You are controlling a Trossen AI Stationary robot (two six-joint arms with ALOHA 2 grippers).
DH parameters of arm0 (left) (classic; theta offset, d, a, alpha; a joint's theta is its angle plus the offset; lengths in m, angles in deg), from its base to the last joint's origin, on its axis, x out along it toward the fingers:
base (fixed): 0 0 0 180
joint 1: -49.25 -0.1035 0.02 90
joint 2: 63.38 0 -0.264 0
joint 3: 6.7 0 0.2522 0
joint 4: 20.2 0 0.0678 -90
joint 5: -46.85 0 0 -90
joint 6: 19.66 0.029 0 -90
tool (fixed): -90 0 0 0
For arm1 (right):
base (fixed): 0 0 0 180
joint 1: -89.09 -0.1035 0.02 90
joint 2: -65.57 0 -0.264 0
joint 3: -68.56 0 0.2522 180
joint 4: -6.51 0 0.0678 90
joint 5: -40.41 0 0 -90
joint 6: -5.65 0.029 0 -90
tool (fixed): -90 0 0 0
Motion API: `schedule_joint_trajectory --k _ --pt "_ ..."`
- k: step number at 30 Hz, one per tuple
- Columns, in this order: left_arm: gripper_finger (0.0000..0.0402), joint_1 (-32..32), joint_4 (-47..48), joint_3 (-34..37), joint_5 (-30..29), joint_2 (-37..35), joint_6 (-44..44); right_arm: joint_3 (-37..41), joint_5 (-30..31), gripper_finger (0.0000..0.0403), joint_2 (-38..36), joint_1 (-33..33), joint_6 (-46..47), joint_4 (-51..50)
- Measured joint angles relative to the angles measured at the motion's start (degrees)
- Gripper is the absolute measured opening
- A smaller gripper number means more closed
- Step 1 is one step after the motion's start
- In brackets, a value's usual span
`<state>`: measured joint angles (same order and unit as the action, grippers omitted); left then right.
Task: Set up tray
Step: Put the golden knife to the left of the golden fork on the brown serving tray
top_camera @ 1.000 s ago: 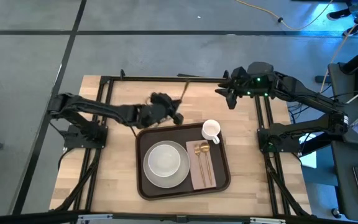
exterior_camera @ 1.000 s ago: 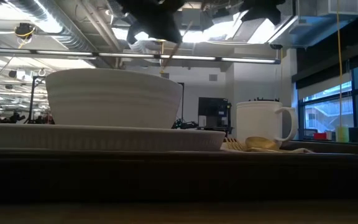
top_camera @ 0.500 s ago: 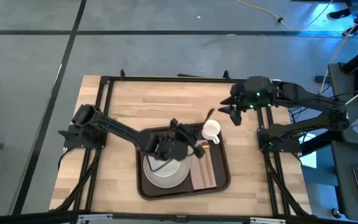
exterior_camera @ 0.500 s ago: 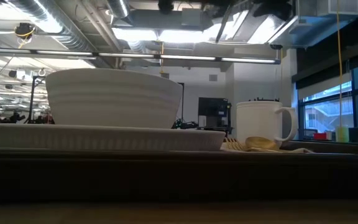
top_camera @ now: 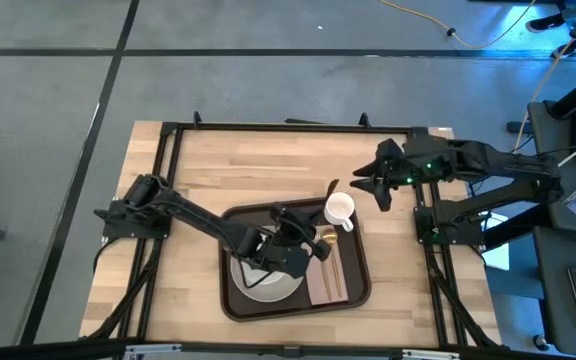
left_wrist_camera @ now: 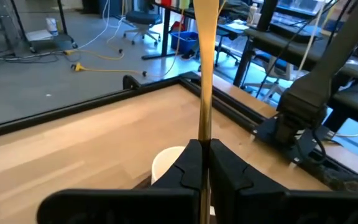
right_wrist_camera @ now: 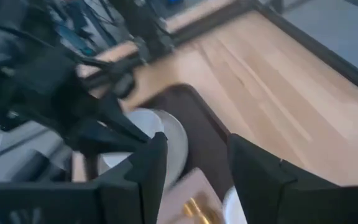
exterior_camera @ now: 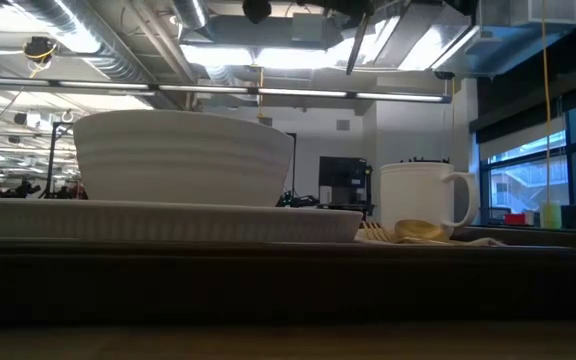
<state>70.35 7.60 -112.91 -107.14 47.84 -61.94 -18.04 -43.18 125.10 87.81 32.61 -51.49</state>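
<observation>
The dark brown tray (top_camera: 230,300) lies at the table's middle near side. On it are a white bowl on a plate (top_camera: 266,286), a white mug (top_camera: 340,208) and a pinkish napkin (top_camera: 331,278) with gold cutlery (top_camera: 324,240). My left gripper (top_camera: 308,236) hovers over the plate and is shut on a long gold utensil (left_wrist_camera: 204,74), which points past the mug. My right gripper (top_camera: 370,186) is open and empty, just right of the mug beyond the tray's far right corner. The low view shows the bowl (exterior_camera: 183,160) and the mug (exterior_camera: 423,200). My left gripper pinches the utensil's slim shaft (left_wrist_camera: 204,132) between its two fingers. The shaft runs on past the fingertips in line with them, toward the table's far right. The utensil is lifted clear above the tray. The end behind the fingertips is hidden.
A black frame rail (top_camera: 268,126) runs along the table's far edge, with side rails at left and right. Bare wooden tabletop (top_camera: 238,165) lies between the tray and the far rail.
My left gripper has carried the gold utensil from beyond the tray's far edge toward the near and right, to over the plate. The utensil stays in its hold and now points past the mug. My right gripper has moved toward the near edge, closer to the mug.
</observation>
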Motion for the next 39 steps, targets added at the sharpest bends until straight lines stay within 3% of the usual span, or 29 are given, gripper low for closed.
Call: schedule_joint_trajectory --k 5,16,20,29,39 --pt "0.0004 -0.6 -0.3 0.0 0.5 0.1 0.9 0.0 0.0 0.0169 1.4 -1.2 -0.1 5.5" --pt "0.0003 -0.6 -1.2 0.0 0.5 0.1 1.0 0.0 0.0 0.0166 6.2 -1.2 -3.4 7.7" --pt "0.0003 -0.6 -1.4 0.0 0.2 0.1 1.0 0.0 0.1 0.0133 6.5 -1.2 -4.5 7.8" --pt "0.0001 -0.6 -1.4 0.0 0.1 0.1 1.1 0.0 -0.6 0.001 6.5 -1.2 -7.7 10.2" --pt "0.0 -1.0 -1.5 0.0 1.2 0.1 1.0 0.0 0.0 0.0002 6.5 -1.2 -9.3 9.7"
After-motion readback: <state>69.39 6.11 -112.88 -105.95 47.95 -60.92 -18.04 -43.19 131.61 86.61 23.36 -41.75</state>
